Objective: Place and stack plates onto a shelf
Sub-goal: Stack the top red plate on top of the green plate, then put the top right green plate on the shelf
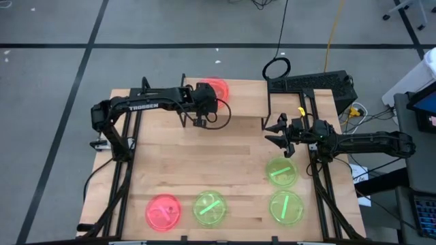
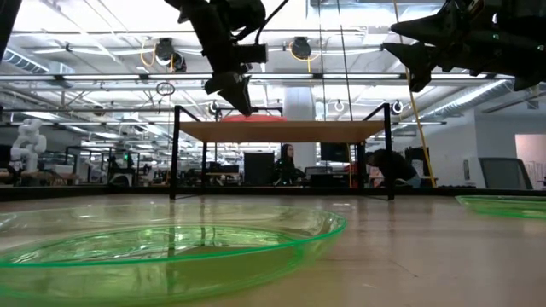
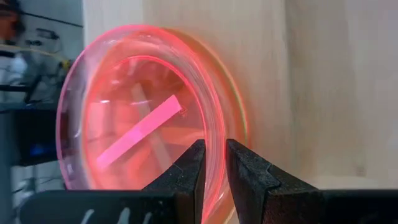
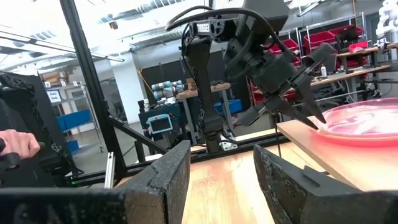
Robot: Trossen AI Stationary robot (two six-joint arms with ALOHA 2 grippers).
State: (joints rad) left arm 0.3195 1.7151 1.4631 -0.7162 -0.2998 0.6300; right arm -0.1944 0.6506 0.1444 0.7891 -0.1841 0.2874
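A neon pink plate (image 1: 219, 87) (image 3: 137, 112) with a stick-like mark lies flat on another plate on the left part of the small wooden shelf (image 1: 242, 102) (image 2: 281, 130) at the table's far edge. My left gripper (image 1: 210, 97) (image 2: 237, 101) (image 3: 215, 149) is at this plate's rim, nearly closed around it. My right gripper (image 1: 279, 133) (image 2: 418, 51) (image 4: 221, 158) hangs open in the air to the shelf's right, holding nothing. Three green plates (image 1: 281, 170) (image 1: 286, 207) (image 1: 209, 207) and a second pink plate (image 1: 163, 211) lie on the tabletop nearer the near edge. My left gripper pinches the pink plate's rim (image 3: 214, 124) between its two fingers, on the side of the plate toward the table's near-left. The fingers (image 4: 311, 112) slant down onto it from above and from the left. The plate's underside rests on another plate on the shelf board (image 4: 348, 155).
The shelf's thin black legs (image 2: 175, 153) (image 2: 390, 153) stand on the table. A black rack (image 1: 310, 83) sits at the far right corner. The shelf's right half is bare wood. People (image 2: 388, 166) are in the room behind, and a hand (image 4: 15, 146) shows beside the table.
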